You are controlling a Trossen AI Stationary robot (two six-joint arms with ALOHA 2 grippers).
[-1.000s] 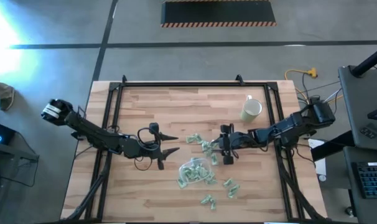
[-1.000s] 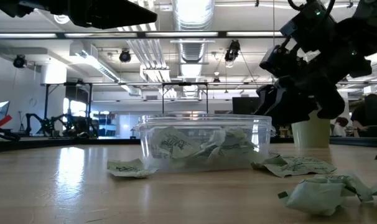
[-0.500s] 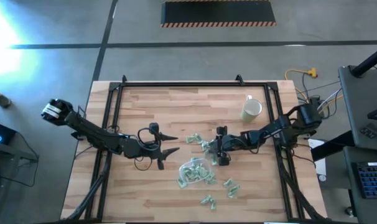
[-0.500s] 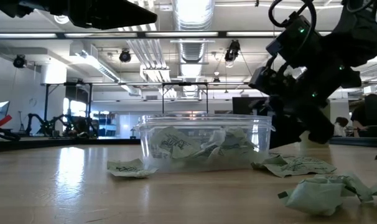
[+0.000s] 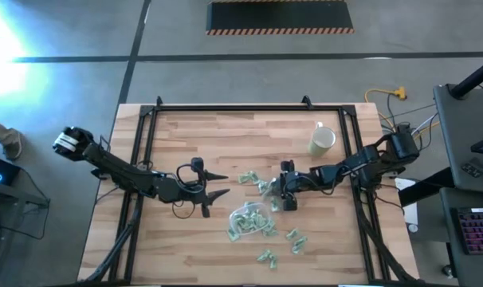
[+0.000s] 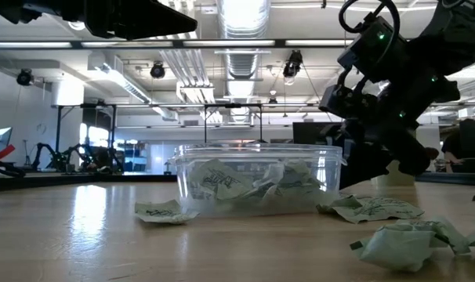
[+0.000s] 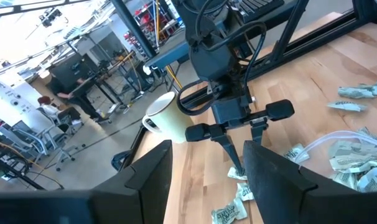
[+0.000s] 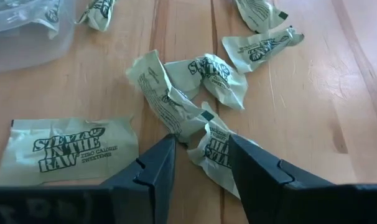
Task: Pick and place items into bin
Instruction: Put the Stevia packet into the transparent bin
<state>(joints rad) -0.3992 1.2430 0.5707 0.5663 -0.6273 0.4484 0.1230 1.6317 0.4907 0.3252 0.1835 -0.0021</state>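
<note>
Several small pale-green crinkled packets lie loose on the wooden table (image 5: 186, 135) around the bin (image 5: 248, 219), a clear plastic tub with more packets inside (image 6: 257, 180). My right gripper (image 5: 284, 197) slants down just beyond the bin, open. In the right wrist view its fingertips (image 8: 201, 149) stand either side of a crumpled packet (image 8: 204, 134) lying on the wood. A flat printed packet (image 8: 73, 149) lies beside it. My left gripper (image 5: 219, 185) hovers open over the table's left half, pointing level at the right gripper, with nothing between its fingers (image 7: 207, 180). My right gripper comes at the crumpled packet's near end (image 8: 207, 146) slanting from above and from the table's right. One finger stands on each side of it. The packet lies on the table. I cannot tell whether the fingertips touch it.
A cream mug (image 5: 322, 140) stands at the far right of the table. More packets lie near the front edge (image 5: 265, 257) and past the right gripper (image 8: 260, 43). A black frame rail (image 5: 142, 159) runs along the table's sides. Bare wood shows at the far left.
My right gripper has tipped further nose-down and sunk toward the packets beside the bin. The packets and the bin have stayed where they were.
</note>
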